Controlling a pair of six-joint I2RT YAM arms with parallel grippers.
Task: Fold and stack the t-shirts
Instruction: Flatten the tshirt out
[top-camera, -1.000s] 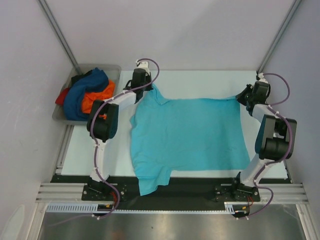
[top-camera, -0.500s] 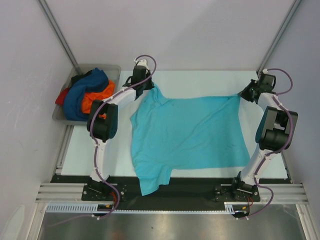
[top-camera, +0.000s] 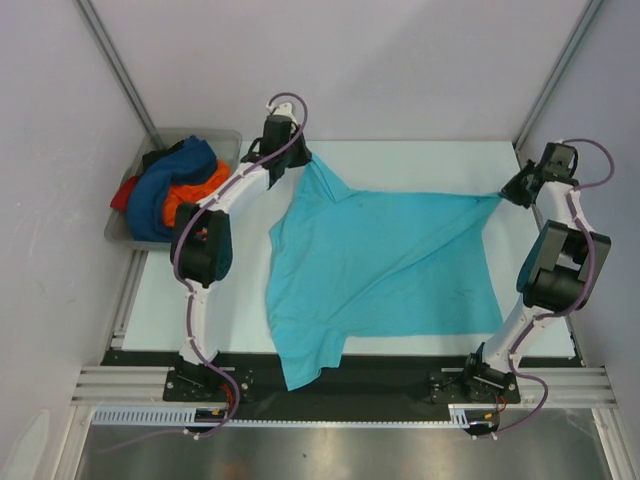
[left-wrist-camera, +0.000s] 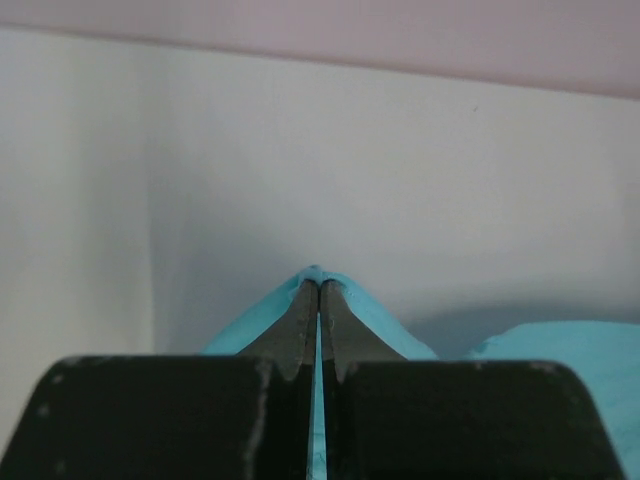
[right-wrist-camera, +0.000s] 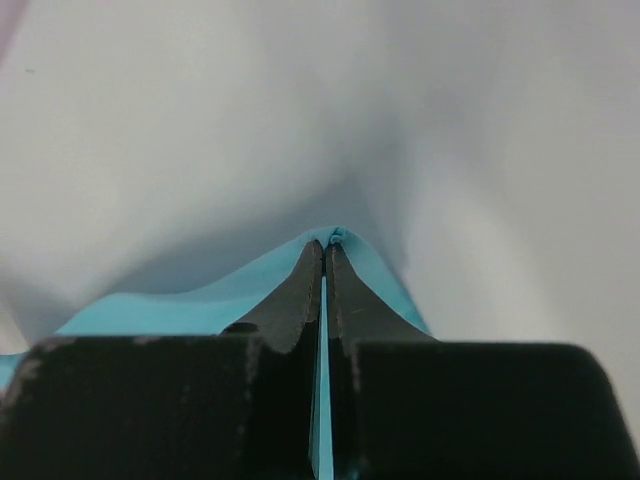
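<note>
Top external: the shirt (top-camera: 380, 265) is being spread, its upper corners clamped by the left fingers (left-wrist-camera: 297, 325) and right fingers (right-wrist-camera: 300, 295); laying it flat on the tabletop (top-camera: 420, 160) seems called for next.

The spread t-shirt (top-camera: 380, 260) lay on the table (top-camera: 277, 294) between my arms, one sleeve over the near edge. My left gripper (top-camera: 304, 160) pinched its far-left corner and my right gripper (top-camera: 503, 195) its far-right corner. The tray (top-camera: 225, 138) sat on the table's far-left corner, with the heaped t-shirts (top-camera: 175, 190) in it
</note>
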